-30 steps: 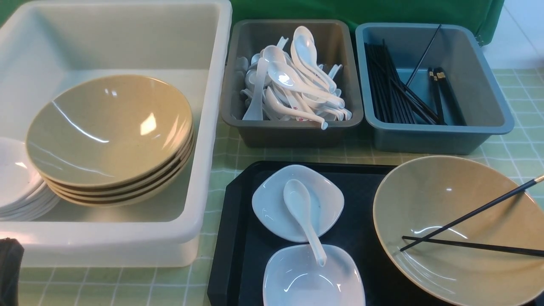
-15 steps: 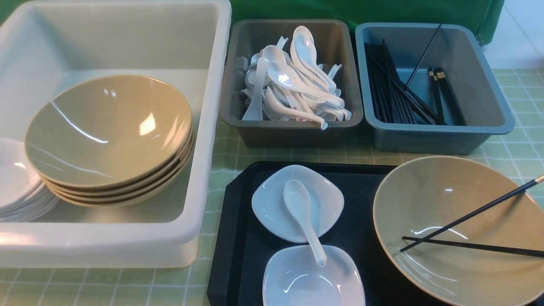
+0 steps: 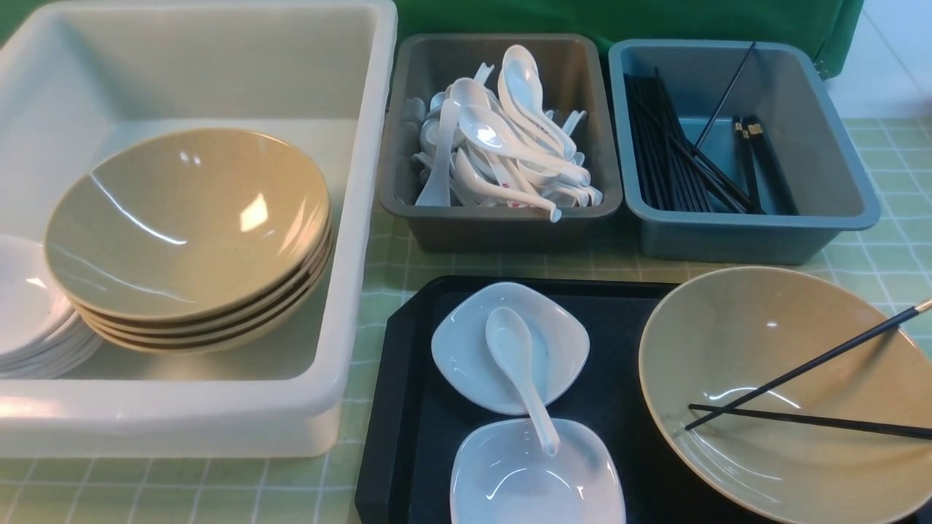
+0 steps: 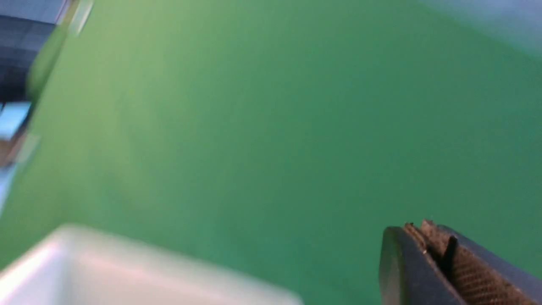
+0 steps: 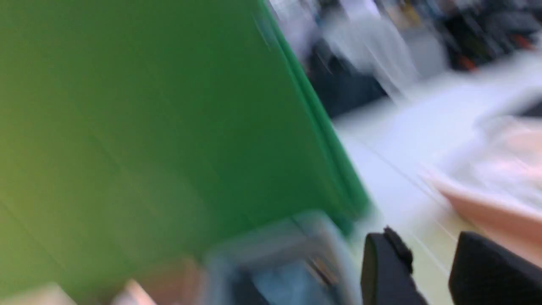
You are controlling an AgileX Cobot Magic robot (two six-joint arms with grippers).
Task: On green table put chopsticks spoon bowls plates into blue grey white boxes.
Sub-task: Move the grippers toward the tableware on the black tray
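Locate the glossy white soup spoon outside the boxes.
Front view, lower centre: the white soup spoon bridges two small white dishes on the black tray, left of the tan bowl.

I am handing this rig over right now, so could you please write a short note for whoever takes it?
Left gripper: shut, nothing seen in it. Right gripper: open, nothing seen between its fingers.
Done: stacked bowls and stacked plates in the white box; spoon pile in the grey box; chopstick bundle in the blue box.
Left, on the black tray: far plate, near plate, loose spoon lying across both, loose bowl holding two loose chopsticks.
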